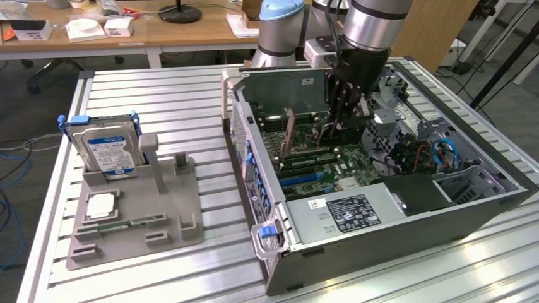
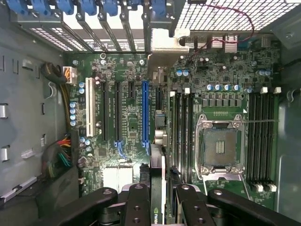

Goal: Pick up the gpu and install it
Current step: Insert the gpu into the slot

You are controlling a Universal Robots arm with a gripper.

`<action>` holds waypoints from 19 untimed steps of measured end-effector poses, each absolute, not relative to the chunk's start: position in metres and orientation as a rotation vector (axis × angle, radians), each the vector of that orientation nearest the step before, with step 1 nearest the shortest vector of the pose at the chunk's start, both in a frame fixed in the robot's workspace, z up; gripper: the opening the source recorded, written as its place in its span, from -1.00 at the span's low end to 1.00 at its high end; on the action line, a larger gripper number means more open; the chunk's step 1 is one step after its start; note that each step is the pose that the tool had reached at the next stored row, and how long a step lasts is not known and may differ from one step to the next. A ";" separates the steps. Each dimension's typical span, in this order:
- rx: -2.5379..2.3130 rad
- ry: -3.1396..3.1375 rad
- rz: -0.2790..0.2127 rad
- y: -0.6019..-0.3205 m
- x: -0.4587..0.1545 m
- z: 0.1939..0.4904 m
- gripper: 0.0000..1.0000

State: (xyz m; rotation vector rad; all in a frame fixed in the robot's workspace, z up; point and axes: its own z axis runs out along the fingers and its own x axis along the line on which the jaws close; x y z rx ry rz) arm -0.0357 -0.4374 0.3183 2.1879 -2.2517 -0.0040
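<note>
Fingers (image 2: 137, 205) of the gripper (image 2: 157, 207) were clamped on the gpu (image 2: 157, 169), one on each side of the card, with a green logo showing between them. The gpu stood on edge inside the computer case (image 1: 379, 246), over the motherboard (image 2: 127, 117), running lengthwise toward the case's rear wall. Could not tell whether its lower edge had met a slot. Further along the case floor, a blue slot (image 2: 145, 108) and a white slot (image 2: 88, 108) lay parallel to the card. A CPU socket (image 2: 218, 146) sat on the card's other side. A row of blue clips (image 2: 89, 5) lined the case's rear wall past the card's far end.

In the exterior view, a labelled power supply (image 1: 345, 211) filled the case's nearest corner. On the slatted tabletop (image 1: 168, 101), apart from the case on the exterior view's left, sat a grey holder (image 1: 173, 202). A blue-labelled hard drive (image 1: 108, 151) stood upright in it and a green memory stick (image 1: 135, 222) lay flat. The arm (image 1: 370, 25) reached down into the case from above its far side. Beyond the case, wooden desks (image 1: 185, 35) held clutter.
</note>
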 end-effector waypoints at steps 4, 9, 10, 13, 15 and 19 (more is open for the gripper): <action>2.188 -2.252 -0.004 -0.437 -0.036 0.318 -0.47; 2.188 -2.252 -0.004 -0.437 -0.036 0.316 -0.47; 2.188 -2.252 -0.004 -0.437 -0.036 0.316 -0.47; 2.188 -2.252 -0.004 -0.438 -0.036 0.314 -0.47; 2.188 -2.252 -0.004 -0.438 -0.036 0.312 -0.47; 2.188 -2.252 -0.004 -0.438 -0.036 0.309 -0.47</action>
